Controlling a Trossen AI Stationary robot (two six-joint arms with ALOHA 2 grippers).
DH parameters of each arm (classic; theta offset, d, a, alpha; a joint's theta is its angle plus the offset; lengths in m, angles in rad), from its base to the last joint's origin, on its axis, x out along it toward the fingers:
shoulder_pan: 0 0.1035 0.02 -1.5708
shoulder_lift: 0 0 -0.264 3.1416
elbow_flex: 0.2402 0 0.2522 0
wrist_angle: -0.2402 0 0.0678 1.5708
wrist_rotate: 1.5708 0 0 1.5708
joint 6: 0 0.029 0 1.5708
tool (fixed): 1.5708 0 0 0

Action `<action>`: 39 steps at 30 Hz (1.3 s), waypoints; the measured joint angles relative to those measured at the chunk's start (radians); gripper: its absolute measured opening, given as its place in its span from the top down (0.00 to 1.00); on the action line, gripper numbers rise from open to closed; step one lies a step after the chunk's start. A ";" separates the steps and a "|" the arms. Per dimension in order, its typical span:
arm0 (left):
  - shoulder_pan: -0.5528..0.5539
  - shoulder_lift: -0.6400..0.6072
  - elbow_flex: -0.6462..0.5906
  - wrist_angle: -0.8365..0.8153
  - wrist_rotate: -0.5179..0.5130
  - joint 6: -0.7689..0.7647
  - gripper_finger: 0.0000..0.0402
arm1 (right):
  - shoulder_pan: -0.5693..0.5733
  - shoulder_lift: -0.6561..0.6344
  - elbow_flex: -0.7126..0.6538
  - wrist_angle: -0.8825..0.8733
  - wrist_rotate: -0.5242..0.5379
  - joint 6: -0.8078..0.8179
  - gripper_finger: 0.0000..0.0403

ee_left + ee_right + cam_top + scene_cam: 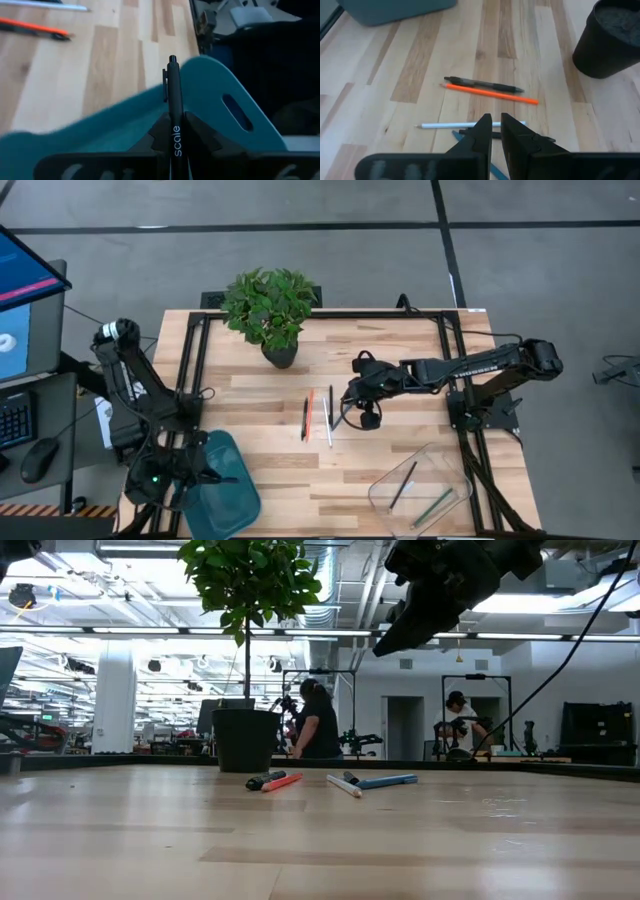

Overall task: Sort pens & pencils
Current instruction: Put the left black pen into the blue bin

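My left gripper (203,470) is at the table's near left, over the teal bin (215,90), shut on a black pen (172,100) printed "scale". My right gripper (495,126) hangs high above the loose sticks at mid-table, its fingers a narrow gap apart with nothing between them. Flat on the wood lie a black pen (482,85), an orange-red pencil (492,93), a white pencil (450,125) and a blue pen (385,781). A dark stick (467,132) is partly hidden behind the right fingers. Two more sticks (405,485) lie in the clear container (445,470). My left gripper pinches the black pen between its two fingers at the barrel by the printed word (176,142). The pen lies along the fingers and sticks out forward, clip end (170,67) free. It is lifted clear, over the teal bin.
A potted plant (270,305) stands at the far side of the table, its black pot (610,40) close to the loose sticks. The teal bin (225,495) sits at the near left corner and the clear container at the near right. People stand in the room behind (318,720).
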 joint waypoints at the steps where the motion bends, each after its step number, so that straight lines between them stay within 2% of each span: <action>1: -0.010 0.001 0.000 0.000 0.001 -0.015 0.95 | 0.000 0.000 0.000 0.000 0.000 0.000 0.84; 10: -0.054 0.009 -0.021 -0.003 -0.020 -0.148 0.93 | 0.000 0.000 0.000 0.001 0.000 0.000 0.84; 31: -0.054 0.019 -0.021 0.008 -0.056 -0.199 0.91 | 0.000 0.000 0.000 -0.004 0.000 0.001 0.84; 39: -0.054 0.018 -0.021 0.005 -0.064 -0.214 0.77 | 0.000 0.000 0.000 -0.004 0.000 0.001 0.84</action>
